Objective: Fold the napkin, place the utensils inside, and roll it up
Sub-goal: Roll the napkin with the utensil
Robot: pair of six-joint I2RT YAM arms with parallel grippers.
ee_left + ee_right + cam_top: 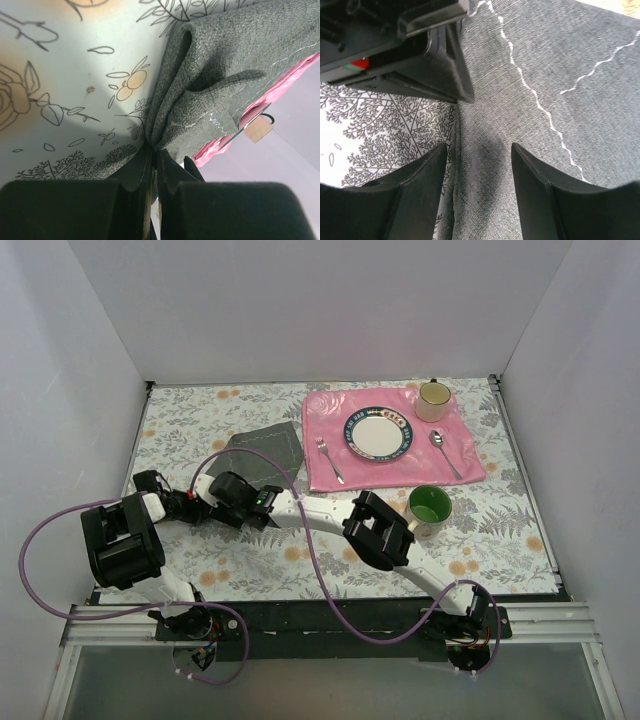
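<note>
Grey cloth is nipped tight between the closed fingers (pixel 137 172) of your left gripper (pixel 152 150), which has the napkin (pixel 220 70) by its near edge. Your right gripper (pixel 479 155) stands spread just beside it, straddling the same edge but gripping nothing. You're on the folding step, by my reading: the napkin lies creased on the flowered table (pixel 200 420), close against the pink placemat (pixel 325 410) where the fork (pixel 329 460) and spoon (pixel 445 452) wait, so next close the right gripper on the edge and let go with the left.
</note>
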